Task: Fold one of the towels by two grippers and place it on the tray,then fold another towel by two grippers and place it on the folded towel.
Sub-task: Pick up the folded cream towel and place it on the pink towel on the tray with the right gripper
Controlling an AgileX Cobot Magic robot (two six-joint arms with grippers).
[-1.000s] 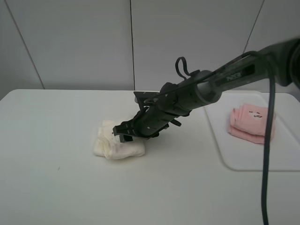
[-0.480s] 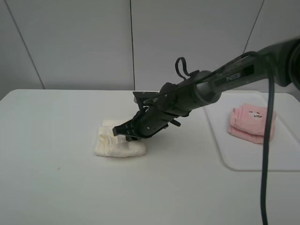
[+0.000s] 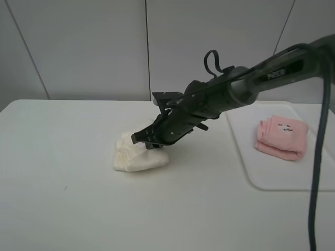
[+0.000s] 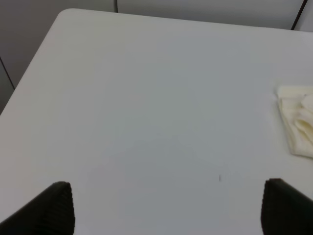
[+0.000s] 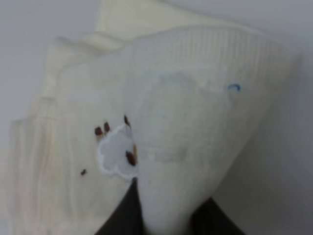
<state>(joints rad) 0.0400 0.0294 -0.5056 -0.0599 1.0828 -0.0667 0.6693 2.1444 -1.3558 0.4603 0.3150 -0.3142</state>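
Where the right gripper (image 3: 142,139) reaches across the middle of the table (image 3: 63,209), its jaws are pressed together on the top edge of the cream towel (image 3: 139,157), pinching a fold of cloth. That towel is a thick, soft bundle of folded layers, and the side under the gripper is drawn up into a peak while the rest slumps on the table. Up close in the right wrist view, the cream towel (image 5: 161,137) shows fine terry ribbing, several stacked edges along one side, a small white embroidered patch with dark brown dots, and a tiny blue fleck; a tongue of cloth runs down between the two dark fingers (image 5: 117,220).

Well apart from it, on the right of the high view, the pink towel (image 3: 281,138) lies folded into a rounded bundle on the white tray (image 3: 246,157), its small dark mark facing up.

From the left wrist view, the left gripper (image 4: 166,208) stands spread wide over bare table, holding nothing; the cream towel's edge (image 4: 297,125) shows off to one side, apart from it.
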